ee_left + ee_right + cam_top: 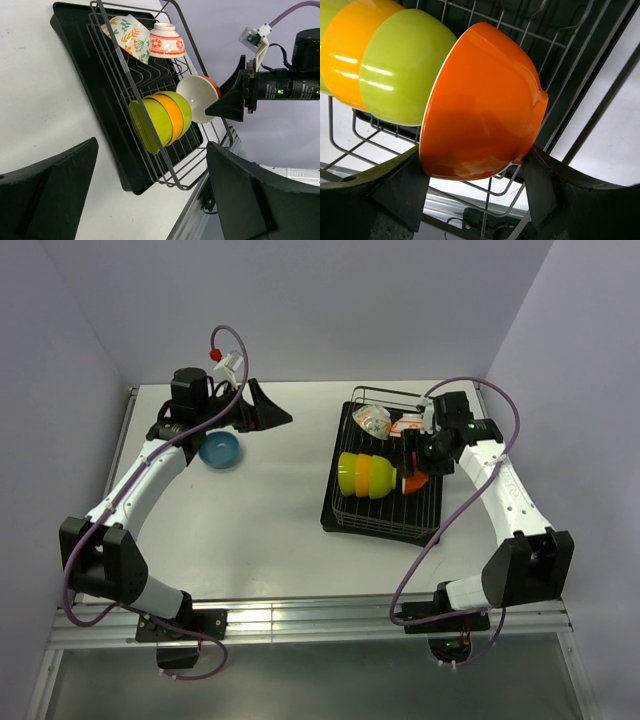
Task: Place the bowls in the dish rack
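Note:
The black wire dish rack stands right of centre. In it, two lime green bowls with an orange bowl between them stand on edge in a row. My right gripper is shut on the salmon-red bowl, holding it on edge over the rack tines, next to the nearer green bowl. A cream-white bowl with coloured marks sits at the rack's far end. The blue bowl lies on the table at the left. My left gripper is open and empty, just right of the blue bowl.
A white bowl with a red pattern sits in the rack's far end beside the cream one. Grey walls close in the table at the back and both sides. A metal rail runs along the near edge.

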`<state>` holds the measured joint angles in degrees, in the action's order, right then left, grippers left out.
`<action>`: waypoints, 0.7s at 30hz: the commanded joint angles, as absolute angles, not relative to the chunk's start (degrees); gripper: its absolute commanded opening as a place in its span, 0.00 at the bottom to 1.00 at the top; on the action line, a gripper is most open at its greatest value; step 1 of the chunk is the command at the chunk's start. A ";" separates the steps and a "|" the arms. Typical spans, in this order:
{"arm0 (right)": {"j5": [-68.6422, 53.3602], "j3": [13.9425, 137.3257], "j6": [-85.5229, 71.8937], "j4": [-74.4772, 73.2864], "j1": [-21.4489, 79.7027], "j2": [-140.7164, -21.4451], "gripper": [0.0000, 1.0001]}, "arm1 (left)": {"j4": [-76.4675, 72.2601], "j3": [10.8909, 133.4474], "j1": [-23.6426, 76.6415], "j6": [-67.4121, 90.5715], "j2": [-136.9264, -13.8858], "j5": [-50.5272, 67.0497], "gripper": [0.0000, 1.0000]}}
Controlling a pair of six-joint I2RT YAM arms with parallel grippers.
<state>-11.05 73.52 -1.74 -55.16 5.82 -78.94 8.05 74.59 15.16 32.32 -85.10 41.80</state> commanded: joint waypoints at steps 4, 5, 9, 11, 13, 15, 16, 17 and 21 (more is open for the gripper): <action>-9.14 72.42 -1.14 -52.30 7.21 -80.24 0.03 | 6.42 74.62 14.94 31.90 -83.58 43.15 0.95; -8.79 72.42 -1.23 -51.95 7.38 -80.42 0.04 | 6.50 74.62 14.94 31.82 -83.58 43.07 0.95; -8.26 72.07 -1.32 -51.42 7.91 -81.21 0.13 | 6.68 74.62 14.85 31.64 -83.58 43.07 0.95; -8.26 72.16 -1.67 -51.33 8.17 -81.74 0.16 | 6.68 74.62 14.85 31.73 -83.58 42.89 0.95; -7.74 71.90 -1.93 -50.89 8.61 -82.18 0.17 | 6.68 74.62 14.77 31.82 -83.59 42.80 0.95; -6.77 71.63 -2.20 -50.45 9.05 -82.44 0.20 | 6.77 74.62 14.77 31.82 -83.58 42.80 0.95; -6.59 71.72 -2.37 -50.45 9.31 -82.70 0.23 | 6.85 74.62 14.68 31.73 -83.58 42.72 0.95; -6.59 71.72 -2.46 -50.54 9.49 -82.88 0.26 | 6.94 74.62 14.68 31.64 -83.58 42.71 0.95; -7.47 71.72 -2.99 -50.80 10.11 -82.88 0.51 | 6.94 74.36 14.41 31.55 -83.50 42.71 0.95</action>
<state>-7.99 71.59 -2.11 -53.17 9.37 -83.42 8.08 74.50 14.87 32.32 -85.10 42.17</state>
